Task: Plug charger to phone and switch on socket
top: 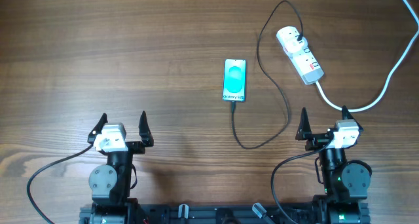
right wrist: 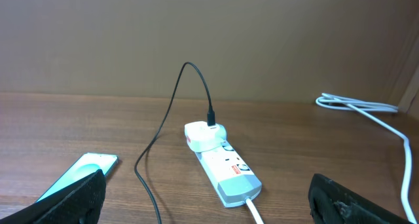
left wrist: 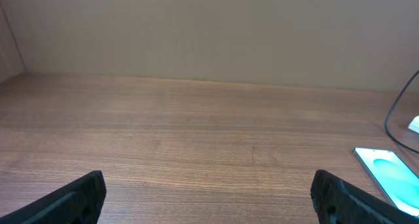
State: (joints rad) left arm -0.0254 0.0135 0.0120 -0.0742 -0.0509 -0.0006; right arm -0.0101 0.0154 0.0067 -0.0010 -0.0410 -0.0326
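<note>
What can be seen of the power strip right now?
The power strip is a white, elongated, plastic-looking bar lying flat and diagonal on the wooden table, toward the far right. It has two outlets with small red marks; whether they are switched on cannot be told. The charger's white plug head sits in the far outlet, its black cable rising from it; the near outlet looks free. A thick white cord leaves the near end and curves away to the right.

The phone (top: 235, 80) lies left of the socket (top: 300, 54), the charger (top: 289, 112) looping between them, seemingly touching the phone's near end.
</note>
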